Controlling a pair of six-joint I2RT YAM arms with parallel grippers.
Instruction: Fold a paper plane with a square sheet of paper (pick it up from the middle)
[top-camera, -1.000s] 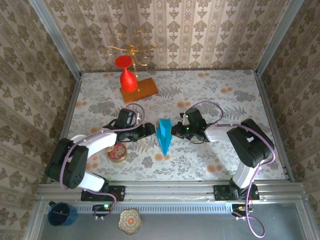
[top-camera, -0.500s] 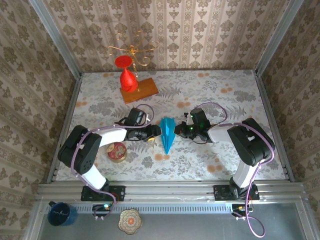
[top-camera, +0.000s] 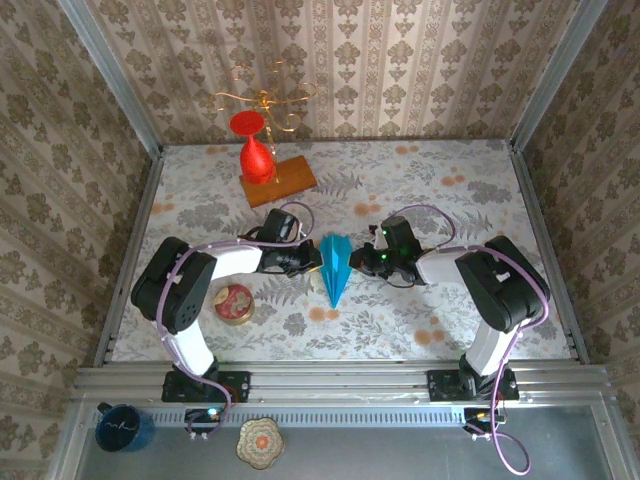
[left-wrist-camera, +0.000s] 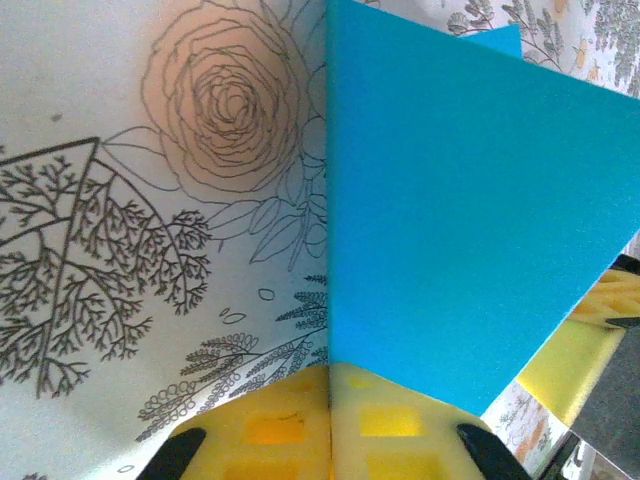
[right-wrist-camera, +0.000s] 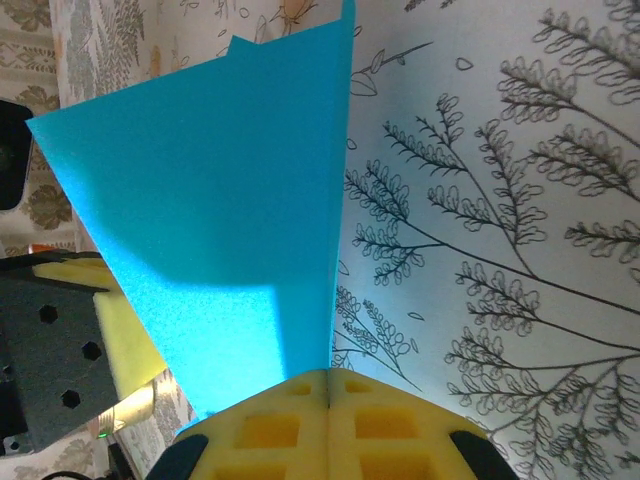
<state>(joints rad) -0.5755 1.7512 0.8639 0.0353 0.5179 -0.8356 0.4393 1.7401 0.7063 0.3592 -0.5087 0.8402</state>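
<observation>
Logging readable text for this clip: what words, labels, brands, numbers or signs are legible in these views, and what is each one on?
No text can be read in any of these views.
White mark on the dark blue mug: too small to read.
Lid of the round tin: blurred pattern, no lettering legible.
The paper plane: plain teal, unmarked.

Red glass (top-camera: 256, 158) stands on orange wooden block (top-camera: 287, 181), well beyond the jaws. Round tin (top-camera: 236, 303) lies near, to their left.
</observation>
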